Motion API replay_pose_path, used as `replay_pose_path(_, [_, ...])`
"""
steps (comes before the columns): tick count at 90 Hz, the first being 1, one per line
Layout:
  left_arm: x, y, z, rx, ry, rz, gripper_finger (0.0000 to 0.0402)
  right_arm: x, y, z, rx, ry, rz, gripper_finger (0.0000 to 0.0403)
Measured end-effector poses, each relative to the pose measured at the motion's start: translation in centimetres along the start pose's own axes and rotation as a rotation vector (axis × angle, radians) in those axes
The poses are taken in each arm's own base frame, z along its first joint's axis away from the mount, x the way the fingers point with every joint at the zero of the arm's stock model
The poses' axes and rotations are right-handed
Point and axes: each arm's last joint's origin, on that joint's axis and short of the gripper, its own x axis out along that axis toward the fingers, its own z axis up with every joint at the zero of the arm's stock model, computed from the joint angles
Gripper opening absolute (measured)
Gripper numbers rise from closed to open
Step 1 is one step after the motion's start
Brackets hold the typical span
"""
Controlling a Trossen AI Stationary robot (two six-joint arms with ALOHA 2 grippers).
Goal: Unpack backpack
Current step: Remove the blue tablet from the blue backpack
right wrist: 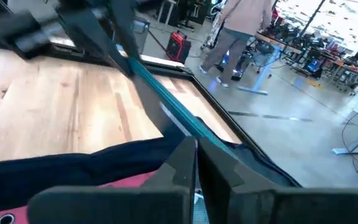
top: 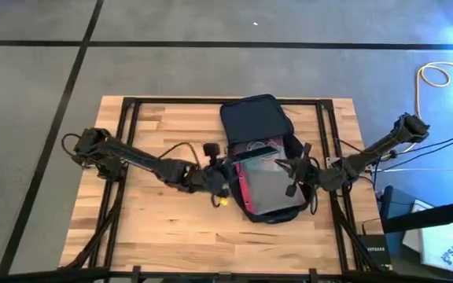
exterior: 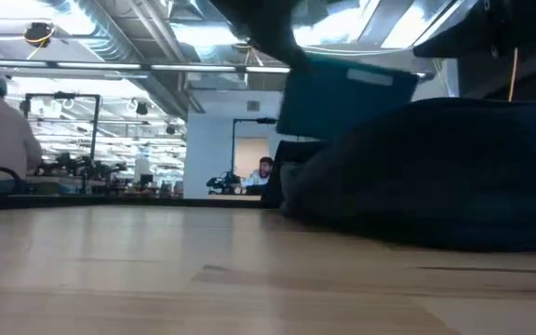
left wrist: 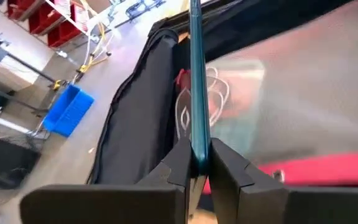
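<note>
Hands (left wrist: 199, 163) (right wrist: 194, 163) on teal folder (left wrist: 196, 81) over open backpack (top: 252, 118).

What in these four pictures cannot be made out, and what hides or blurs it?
- Low view: the backpack fills the right side and the picture's top edge cuts off both tools.
- High view: the backpack's depths lie under the clear pouch.
- Left wrist view: the pouch's contents are blurred.
- Right wrist view: the thin teal item's near end is hidden behind the right tool.

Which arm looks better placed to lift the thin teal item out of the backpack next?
Left. The left gripper is already clamped on the thin teal item above the open backpack; the right gripper is shut beside it, apparently holding nothing.
</note>
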Motion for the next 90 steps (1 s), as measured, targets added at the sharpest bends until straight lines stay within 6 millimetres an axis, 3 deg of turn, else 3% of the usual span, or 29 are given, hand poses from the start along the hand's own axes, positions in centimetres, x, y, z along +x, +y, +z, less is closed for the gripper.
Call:
replay_pose_path(26, [-6.5, -0.1, -2.4, -0.032, 0.108, 0.129, 0.0017, 0.0, 0.0, -0.1, -0.006, 0.009, 0.0, 0.0])
replay_pose_path(42, [-8.8, -0.1, -4.9, -0.068, 0.182, 0.21, 0.0017, 0.0, 0.0, -0.1, -0.005, 0.009, 0.0, 0.0])
replay_pose_path(68, [-9.8, 0.7, -7.5, -0.17, 0.333, 0.261, 0.0017, 0.0, 0.0, -0.1, -0.003, 0.009, 0.0, 0.0])
replay_pose_path(90, [-8.5, 1.4, -9.7, -0.136, 0.508, 0.29, 0.0017, 0.0, 0.0, -0.2, 0.008, 0.016, 0.01, 0.0])
